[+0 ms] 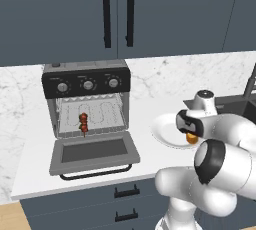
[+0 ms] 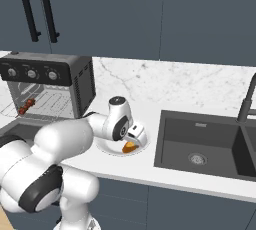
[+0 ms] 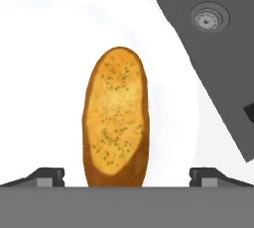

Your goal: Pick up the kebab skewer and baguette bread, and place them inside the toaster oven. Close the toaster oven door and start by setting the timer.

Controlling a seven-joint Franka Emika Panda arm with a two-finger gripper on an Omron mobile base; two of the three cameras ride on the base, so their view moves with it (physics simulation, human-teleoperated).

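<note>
Grey oven (image 1: pixel 87 105) sits on the white counter (image 1: pixel 35 159) with its door (image 1: pixel 93 153) dropped flat, and I can see the skewer (image 1: pixel 83 123) already inside, lying on the wire rack with its dark red-brown chunks in a short row. From the right side I see the same skewer (image 2: pixel 27 106) just behind the oven's (image 2: pixel 50 86) open front. Three silver knobs run along the black panel above the opening.

On the white plate (image 1: pixel 162 135), between oven and dark sink (image 2: pixel 210 146), lies the bread (image 3: pixel 116 118). It is a stubby golden-orange oval with a browner crust along its edge and small green flecks on top. My gripper (image 3: pixel 127 176) is low over the plate (image 2: pixel 107 146), jaws apart, one dark tip showing on either side of the bread's near end. I cannot tell whether either tip touches it. From the base cameras the hand (image 1: pixel 189 123) covers most of the bread (image 1: pixel 191 137), and only an orange wedge (image 2: pixel 129 147) peeks out beneath it.
</note>
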